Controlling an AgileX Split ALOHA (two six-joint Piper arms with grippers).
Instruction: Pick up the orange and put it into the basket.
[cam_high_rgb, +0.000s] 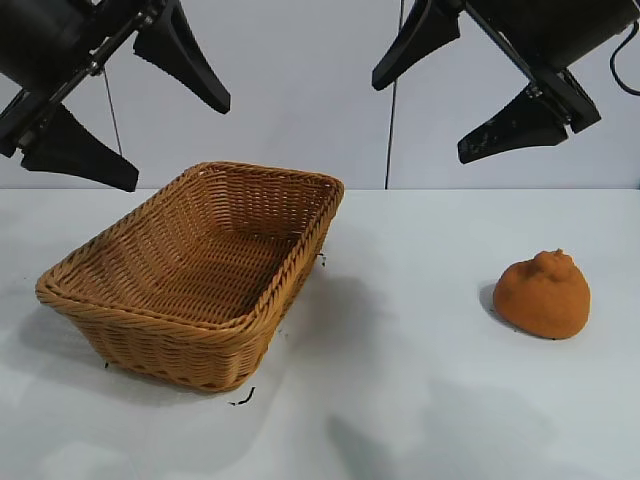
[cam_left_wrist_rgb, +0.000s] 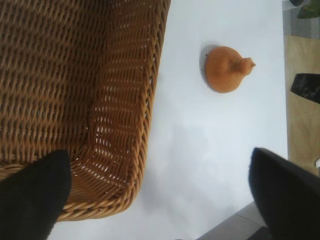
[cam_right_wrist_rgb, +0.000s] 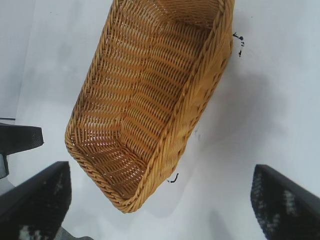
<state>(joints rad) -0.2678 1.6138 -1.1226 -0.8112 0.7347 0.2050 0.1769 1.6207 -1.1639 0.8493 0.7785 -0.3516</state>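
At the far left of the exterior view the left claw (cam_high_rgb: 125, 105) is hanging high over the white desk (cam_high_rgb: 420, 400), its two black fingers (cam_high_rgb: 185, 55) spreading wide apart with nothing between them. It is tilting downward toward the middle of the desk, above and slightly behind the left end of the basket (cam_high_rgb: 150, 345).

The basket is sitting on the left half of the desk, a tan woven rectangle with flaring sides and a braided rim, lying at an angle so that one short end is facing the camera and the other is reaching back toward the wall. Nothing is lying inside it. A few small dark marks (cam_high_rgb: 243, 400) are showing on the desk just beside its base.

To the right of the basket a bare stretch of desk is opening out, and beyond it the orange (cam_high_rgb: 543, 295) is resting on the desk, well apart from the basket, its knobbly bump pointing up.

Above the orange and a little behind it the right claw (cam_high_rgb: 465, 95) is hovering at about the same height as the left one, its fingers (cam_high_rgb: 515, 125) also gaping wide and gripping nothing, angling down toward the desk's centre.
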